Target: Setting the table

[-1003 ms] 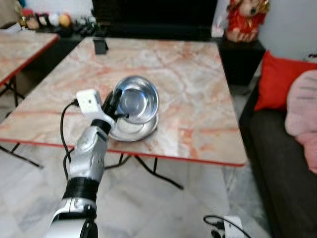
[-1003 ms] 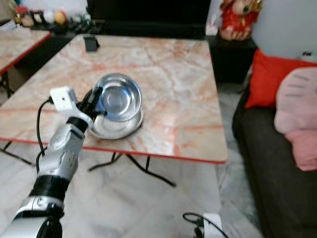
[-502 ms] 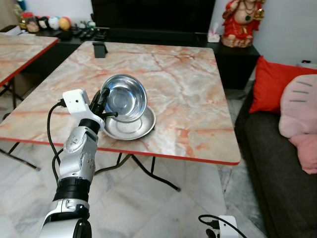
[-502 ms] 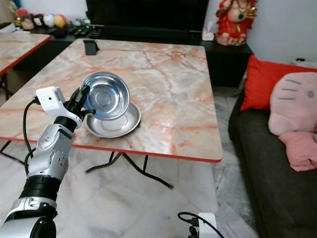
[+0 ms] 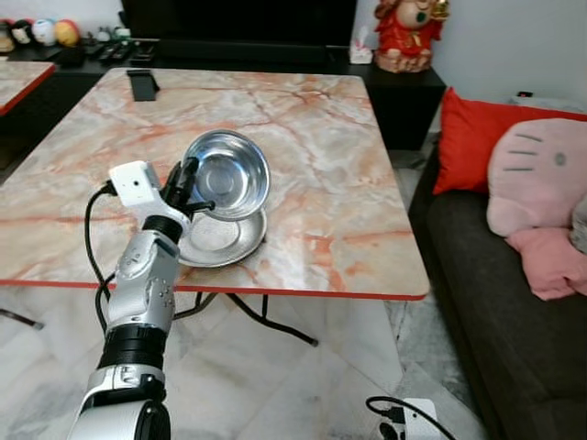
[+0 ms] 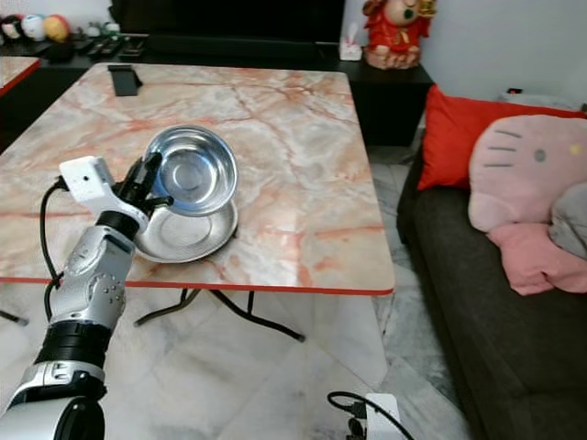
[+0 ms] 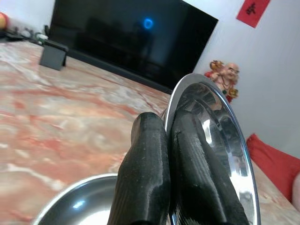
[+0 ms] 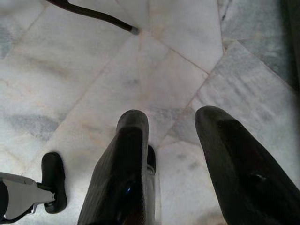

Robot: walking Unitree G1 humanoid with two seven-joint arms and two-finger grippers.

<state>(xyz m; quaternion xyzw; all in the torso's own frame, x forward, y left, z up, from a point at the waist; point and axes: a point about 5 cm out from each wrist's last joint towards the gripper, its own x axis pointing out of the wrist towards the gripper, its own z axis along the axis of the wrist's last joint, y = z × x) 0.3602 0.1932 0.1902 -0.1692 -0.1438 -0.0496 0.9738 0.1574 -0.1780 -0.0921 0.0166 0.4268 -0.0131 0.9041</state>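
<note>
My left gripper (image 5: 189,190) is shut on the rim of a shiny steel bowl (image 5: 227,174), holding it tilted on edge above a second steel bowl (image 5: 216,240) that rests on the marble table (image 5: 321,156) near its front edge. In the left wrist view the two black fingers (image 7: 150,173) pinch the held bowl's rim (image 7: 220,126), with the lower bowl (image 7: 79,206) beneath. My right gripper (image 8: 171,140) hangs open over the floor tiles.
A black phone stand (image 5: 142,84) sits at the table's far left. A dark sofa (image 5: 495,275) with a red cushion (image 5: 472,137) and a pink plush pillow (image 5: 537,174) stands to the right. A black TV unit (image 5: 238,50) and red figurine (image 5: 406,35) lie behind. A cable and plug (image 5: 404,417) show on my right wrist, above the floor.
The camera has shifted, so the scene sits further left and nearer. My left gripper still holds the bowl tilted over the lower bowl, at much the same height.
</note>
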